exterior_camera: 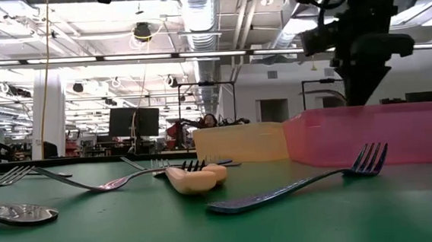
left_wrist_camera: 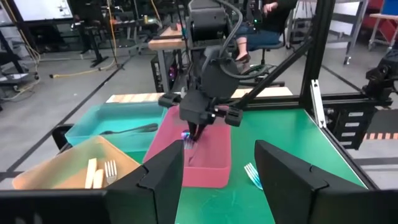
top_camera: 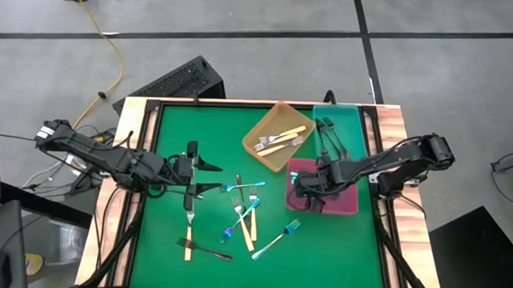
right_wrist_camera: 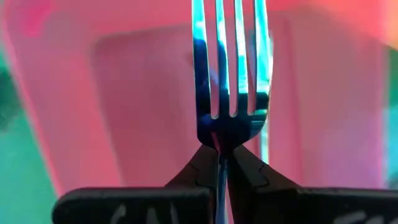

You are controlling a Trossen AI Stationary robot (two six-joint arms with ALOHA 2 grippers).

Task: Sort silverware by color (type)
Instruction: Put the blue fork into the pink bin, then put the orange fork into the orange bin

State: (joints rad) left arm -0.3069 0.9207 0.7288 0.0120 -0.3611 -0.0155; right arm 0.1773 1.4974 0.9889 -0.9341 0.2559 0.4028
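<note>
Forks lie scattered across the green table (top_camera: 159, 252), mostly in its middle and nearer part: cream-handled forks (top_camera: 246, 227), blue-teal forks (top_camera: 275, 240) and a black fork (top_camera: 205, 250) crossing one another. Three more cream-handled ones rest in the orange tray (top_camera: 255, 127) at the far middle, and black ones lie in the teal tray (top_camera: 356, 130) at the far right. The right gripper (left_wrist_camera: 190, 132) hangs over the pink tray (top_camera: 347, 204), just near of the teal one, with its fingers pinched tight on the neck of a shiny blue-teal fork (right_wrist_camera: 229, 68), whose tines point out to the left over the tray. From table height, that arm shows as a dark shape above the pink wall. The left gripper (top_camera: 206, 177) hovers over the left middle of the table with its fingers (left_wrist_camera: 290, 180) partly open and nothing between them; a cream-handled fork lies just near of it.
</note>
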